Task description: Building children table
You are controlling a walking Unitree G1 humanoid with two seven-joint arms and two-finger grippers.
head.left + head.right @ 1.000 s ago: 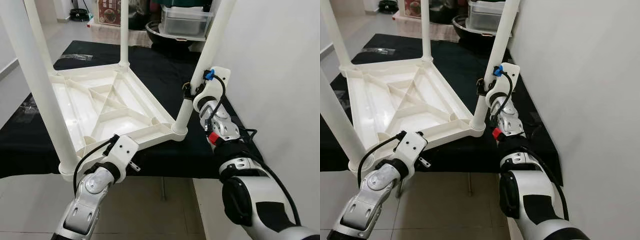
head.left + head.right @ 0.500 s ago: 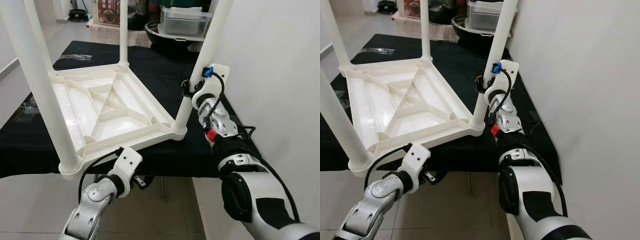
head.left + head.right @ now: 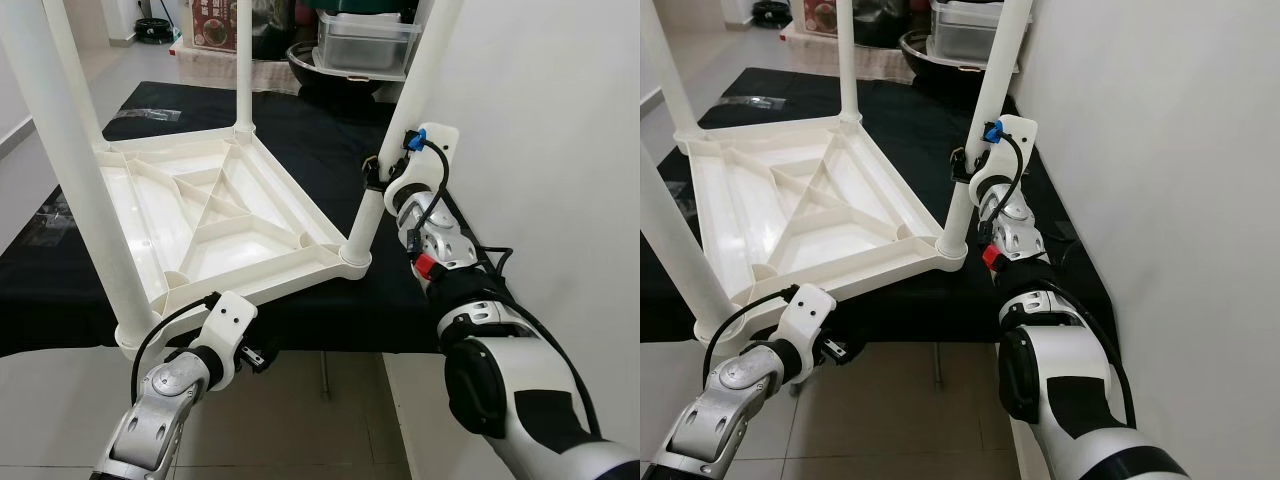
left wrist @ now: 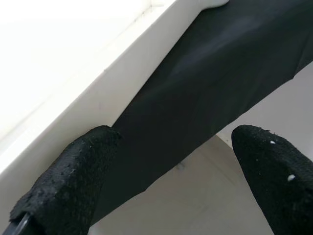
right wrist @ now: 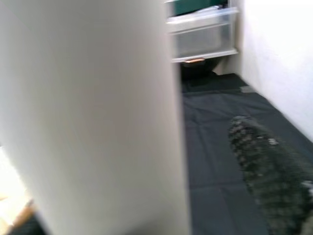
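We list: children's table point(image 3: 215, 215), glossy white plastic, ribbed underside, white legs. Counter point(image 3: 310, 130), covered in plain black cloth. Left end effector point(image 4: 166, 186), black stippled fingers point(image 4: 73, 181), on a silver arm. Right end effector point(image 3: 372, 176), white housing with a blue and a red fitting. Wall point(image 3: 560, 120), white. Floor point(image 3: 300, 420), pale beige tile. Storage box point(image 3: 368, 42), clear grey.
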